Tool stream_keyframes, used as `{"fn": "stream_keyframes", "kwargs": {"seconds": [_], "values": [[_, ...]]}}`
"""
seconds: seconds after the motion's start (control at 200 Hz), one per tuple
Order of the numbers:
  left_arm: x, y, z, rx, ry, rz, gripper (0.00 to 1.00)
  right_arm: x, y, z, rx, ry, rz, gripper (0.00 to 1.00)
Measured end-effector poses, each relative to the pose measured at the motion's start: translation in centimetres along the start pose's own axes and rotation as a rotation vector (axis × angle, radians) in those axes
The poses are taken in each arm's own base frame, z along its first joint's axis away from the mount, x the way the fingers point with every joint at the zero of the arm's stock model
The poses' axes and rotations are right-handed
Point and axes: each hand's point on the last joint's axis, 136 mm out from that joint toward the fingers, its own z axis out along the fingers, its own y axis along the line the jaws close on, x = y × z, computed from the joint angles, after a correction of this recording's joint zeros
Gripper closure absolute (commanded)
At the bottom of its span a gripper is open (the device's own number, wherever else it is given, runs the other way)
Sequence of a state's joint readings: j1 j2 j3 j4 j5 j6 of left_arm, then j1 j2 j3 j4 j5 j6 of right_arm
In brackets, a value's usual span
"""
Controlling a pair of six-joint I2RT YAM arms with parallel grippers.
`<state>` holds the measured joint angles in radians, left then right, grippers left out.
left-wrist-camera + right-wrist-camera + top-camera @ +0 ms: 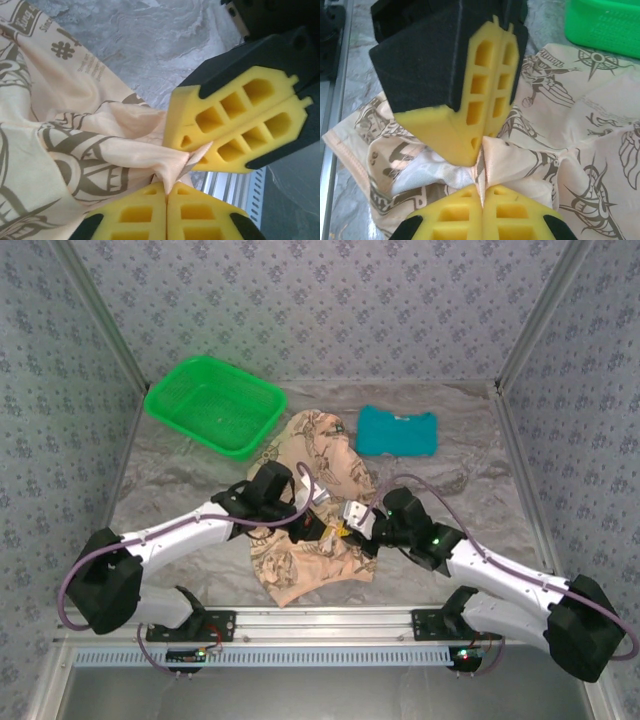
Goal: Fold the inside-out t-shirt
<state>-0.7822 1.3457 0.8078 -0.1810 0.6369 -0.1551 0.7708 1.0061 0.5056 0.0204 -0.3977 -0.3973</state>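
While the shirt (300, 575) lies bunched on the table (170, 490), our left gripper (167, 192) pinches its cloth. Our right gripper (482, 192) pinches it too.

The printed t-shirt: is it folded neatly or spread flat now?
Neither: the t-shirt lies crumpled in wrinkles, with the left gripper and the right gripper each shut on a pinch of its cloth.

Open room left and right of centre
Green basket (215, 405) far left, teal garment (397, 431) far right; both arms (190, 528) meet over the t-shirt (320, 455) near centre.
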Motion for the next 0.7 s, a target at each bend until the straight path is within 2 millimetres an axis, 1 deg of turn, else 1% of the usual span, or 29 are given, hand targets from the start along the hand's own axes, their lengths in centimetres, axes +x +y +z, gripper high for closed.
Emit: {"fn": "stream_keyframes", "kwargs": {"seconds": [0.055,0.13,0.19,0.205,0.23,0.255,0.285,0.31,0.345,0.375,0.4,0.435,0.475,0.515,0.54,0.555,0.56,0.565,0.645,0.7], "values": [[0.4,0.7,0.0,-0.036,0.011,-0.018,0.67,-0.1,0.4,0.1,-0.018,0.017,-0.028,0.96],[1.0,1.6,0.0,-0.076,0.021,-0.042,0.58,-0.1,0.9,0.3,-0.045,0.045,-0.060,0.96],[1.5,2.3,0.0,-0.101,0.027,-0.065,0.50,-0.2,1.1,0.5,-0.066,0.079,-0.077,0.94],[1.6,2.4,0.0,-0.106,0.029,-0.070,0.45,-0.2,1.1,0.6,-0.073,0.089,-0.081,0.93],[1.8,2.5,0.1,-0.110,0.031,-0.070,0.40,-0.3,1.2,0.7,-0.083,0.106,-0.085,0.93],[1.9,2.5,0.1,-0.111,0.031,-0.082,0.33,-0.4,1.2,0.9,-0.091,0.119,-0.089,0.91],[2.0,2.6,0.1,-0.109,0.029,-0.088,0.28,-0.5,1.1,1.0,-0.098,0.131,-0.094,0.90],[2.1,2.6,0.2,-0.108,0.024,-0.092,0.25,-0.5,1.1,1.2,-0.104,0.140,-0.095,0.89],[2.3,2.5,0.2,-0.107,0.021,-0.095,0.24,-0.4,1.1,1.4,-0.113,0.149,-0.094,0.87],[2.5,2.4,0.2,-0.106,0.020,-0.087,0.26,-0.1,1.1,1.5,-0.119,0.156,-0.086,0.85],[2.7,2.2,0.1,-0.107,0.021,-0.086,0.32,0.1,1.1,1.6,-0.127,0.162,-0.073,0.79],[2.8,1.9,0.1,-0.104,0.022,-0.076,0.50,0.4,1.1,1.7,-0.141,0.169,-0.048,0.70],[2.7,1.4,0.2,-0.098,0.021,-0.059,0.69,0.8,1.0,1.8,-0.148,0.175,-0.027,0.65],[2.7,1.1,0.2,-0.092,0.024,-0.049,0.83,1.1,0.6,1.8,-0.143,0.180,-0.008,0.62],[2.7,1.0,0.3,-0.090,0.026,-0.046,0.90,1.2,0.4,1.8,-0.137,0.185,0.010,0.61],[2.7,0.9,0.3,-0.089,0.027,-0.045,0.97,1.3,0.2,1.8,-0.131,0.186,0.016,0.61],[2.8,1.0,0.3,-0.088,0.028,-0.046,0.97,1.3,0.2,1.8,-0.130,0.186,0.020,0.60],[2.8,0.9,0.3,-0.088,0.028,-0.045,1.00,1.3,0.1,1.8,-0.129,0.187,0.022,0.60],[2.9,0.9,0.3,-0.087,0.034,-0.047,1.00,1.6,-0.7,1.6,-0.108,0.188,0.049,0.60],[3.0,0.9,0.3,-0.088,0.038,-0.044,1.00,1.7,-0.9,1.4,-0.109,0.188,0.066,0.60]]}}
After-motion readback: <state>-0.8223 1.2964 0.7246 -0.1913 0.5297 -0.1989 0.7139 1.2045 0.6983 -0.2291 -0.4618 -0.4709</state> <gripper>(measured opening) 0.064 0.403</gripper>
